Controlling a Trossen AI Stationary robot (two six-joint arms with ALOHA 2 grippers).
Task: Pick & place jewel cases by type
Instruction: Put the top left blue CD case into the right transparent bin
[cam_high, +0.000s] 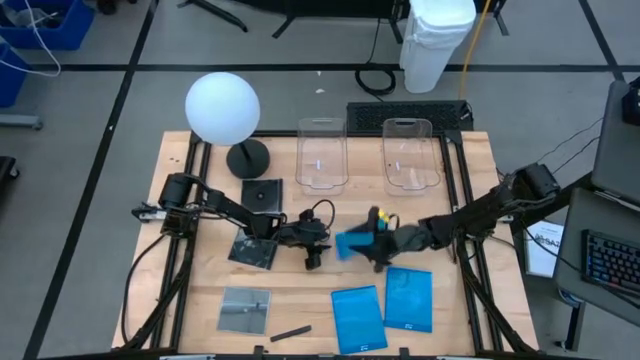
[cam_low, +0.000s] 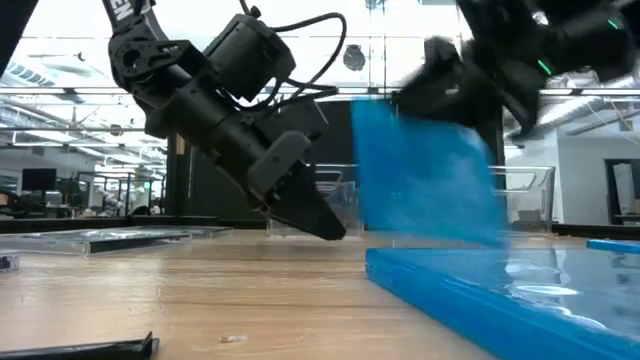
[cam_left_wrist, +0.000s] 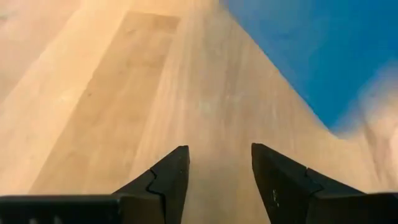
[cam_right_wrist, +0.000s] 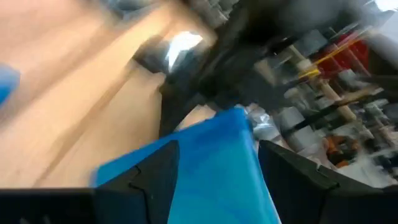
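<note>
The right gripper (cam_high: 372, 243) clamps a blue case (cam_high: 352, 244) and holds it tilted above mid-table, probably to carry it to the two blue cases (cam_high: 384, 306) near the front edge, while the left gripper (cam_high: 312, 256) hovers beside it, parted and empty.

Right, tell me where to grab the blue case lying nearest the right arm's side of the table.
That blue case lies flat beside another blue case, so its faces offer no hold. Probably best to pinch the outer edge, away from its neighbour, and tip it up.
</note>
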